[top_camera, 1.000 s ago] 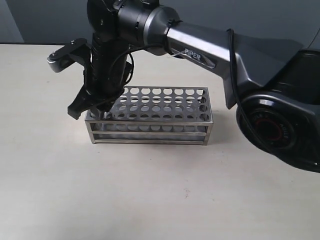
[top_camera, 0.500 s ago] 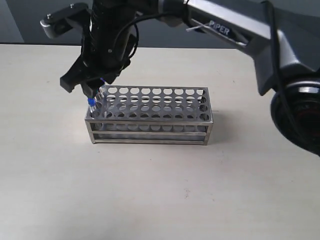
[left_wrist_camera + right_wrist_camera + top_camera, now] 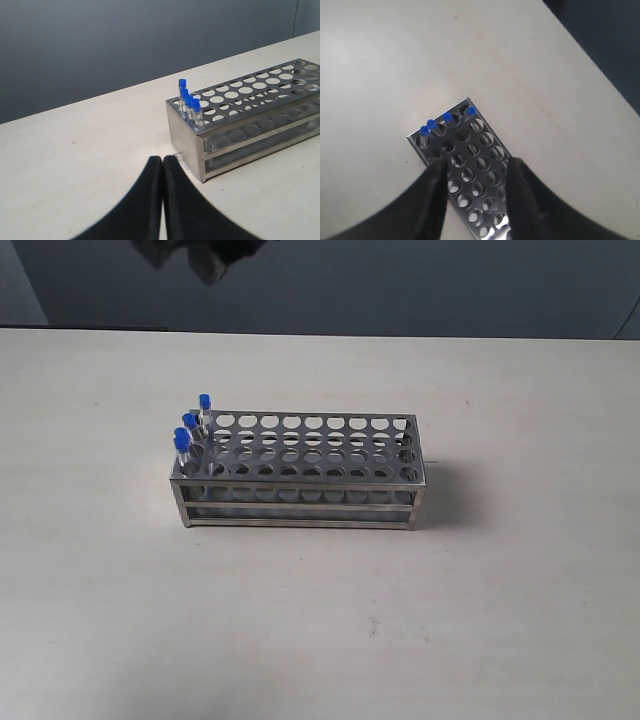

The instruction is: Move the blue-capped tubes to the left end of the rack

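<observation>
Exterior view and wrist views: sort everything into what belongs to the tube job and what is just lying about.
Belongs to the job:
- blue-capped tubes, at one end of the rack
- right gripper, fingers open above the rack

Just there:
- table
- dark wall
- left gripper, fingers closed, beside the rack

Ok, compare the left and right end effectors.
The left end effector is shut, fingers touching; the right end effector is open, fingers apart. The left views the rack from low beside its end; the right looks down on it from above. Both are black and hold nothing.
</observation>
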Controlling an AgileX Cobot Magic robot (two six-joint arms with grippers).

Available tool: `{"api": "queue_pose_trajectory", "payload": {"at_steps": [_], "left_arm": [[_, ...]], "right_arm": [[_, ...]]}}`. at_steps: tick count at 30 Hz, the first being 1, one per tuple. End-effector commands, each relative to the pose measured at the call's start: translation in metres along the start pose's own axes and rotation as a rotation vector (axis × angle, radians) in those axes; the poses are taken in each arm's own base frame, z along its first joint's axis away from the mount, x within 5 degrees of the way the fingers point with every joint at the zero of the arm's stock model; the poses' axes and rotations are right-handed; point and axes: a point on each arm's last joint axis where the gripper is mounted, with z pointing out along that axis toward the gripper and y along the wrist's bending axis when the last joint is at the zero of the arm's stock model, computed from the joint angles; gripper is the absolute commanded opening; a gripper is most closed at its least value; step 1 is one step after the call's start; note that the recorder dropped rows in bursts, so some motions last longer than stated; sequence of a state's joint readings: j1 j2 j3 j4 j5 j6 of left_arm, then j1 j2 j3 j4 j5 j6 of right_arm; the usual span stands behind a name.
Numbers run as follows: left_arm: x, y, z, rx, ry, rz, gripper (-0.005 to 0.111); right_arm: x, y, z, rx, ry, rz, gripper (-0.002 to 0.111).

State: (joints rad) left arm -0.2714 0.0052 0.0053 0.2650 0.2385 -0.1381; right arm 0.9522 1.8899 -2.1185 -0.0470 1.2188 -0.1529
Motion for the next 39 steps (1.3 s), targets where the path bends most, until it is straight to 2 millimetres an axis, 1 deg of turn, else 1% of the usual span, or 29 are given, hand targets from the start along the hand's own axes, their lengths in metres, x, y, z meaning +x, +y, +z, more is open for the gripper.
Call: {"api": "queue_pose_trajectory", "payload": {"at_steps": [1,4,6,7,9,11,14,18,20,22,24,26,27,31,33,35,37,39], "left_arm": [[-0.003,0.0,-0.001,0.011,-0.018,-0.004,0.001],[-0.003,0.0,-0.001,0.011,-0.018,-0.004,0.001],[-0.003,0.0,-0.001,0.011,-0.018,-0.004,0.001],[-0.003,0.0,-0.001,0.011,-0.018,-0.004,0.001],[-0.003,0.0,-0.001,0.011,-0.018,-0.004,0.001],[-0.003,0.0,-0.001,0.011,-0.018,-0.004,0.001],[-0.003,0.0,-0.001,0.011,-0.018,-0.004,0.001],[-0.003,0.0,-0.001,0.011,-0.018,-0.004,0.001],[-0.003,0.0,-0.001,0.011,-0.018,-0.004,0.001],[-0.003,0.0,-0.001,0.011,-0.018,-0.004,0.001],[-0.003,0.0,-0.001,0.011,-0.018,-0.004,0.001],[-0.003,0.0,-0.001,0.011,-0.018,-0.004,0.001],[-0.003,0.0,-0.001,0.011,-0.018,-0.004,0.001],[-0.003,0.0,-0.001,0.011,-0.018,-0.004,0.001],[-0.003,0.0,-0.001,0.011,-0.018,-0.004,0.001],[-0.003,0.0,-0.001,0.011,-0.018,-0.004,0.001],[-0.003,0.0,-0.001,0.011,-0.018,-0.004,0.001],[-0.003,0.0,-0.001,0.011,-0.018,-0.004,0.001]], "right_arm": [[0.016,-0.002,-0.056,0.026,-0.056,0.023,0.022],[0.033,-0.002,-0.089,0.047,-0.081,0.028,0.009],[0.045,-0.001,-0.106,0.048,-0.09,0.056,0.001],[0.051,0.0,-0.112,0.043,-0.095,0.095,-0.001],[0.057,0.001,-0.126,0.04,-0.117,0.12,-0.001],[0.06,0.001,-0.141,0.044,-0.152,0.115,-0.001],[0.064,0.0,-0.158,0.06,-0.19,0.101,-0.001],[0.071,-0.005,-0.175,0.122,-0.22,0.096,-0.001],[0.077,-0.01,-0.183,0.19,-0.23,0.144,-0.001],[0.083,-0.015,-0.187,0.242,-0.233,0.212,-0.001],[0.096,-0.017,-0.19,0.275,-0.223,0.243,-0.001],[0.116,-0.019,-0.186,0.292,-0.177,0.265,-0.001],[0.125,-0.02,-0.18,0.285,-0.167,0.276,-0.001],[0.166,-0.032,-0.16,0.275,-0.287,0.338,-0.001],[0.195,-0.037,-0.146,0.283,-0.372,0.368,-0.001],[0.228,-0.039,-0.138,0.317,-0.455,0.432,-0.001],[0.264,-0.031,-0.127,0.33,-0.504,0.526,-0.001],[0.298,-0.019,-0.123,0.382,-0.546,0.574,-0.001]]}}
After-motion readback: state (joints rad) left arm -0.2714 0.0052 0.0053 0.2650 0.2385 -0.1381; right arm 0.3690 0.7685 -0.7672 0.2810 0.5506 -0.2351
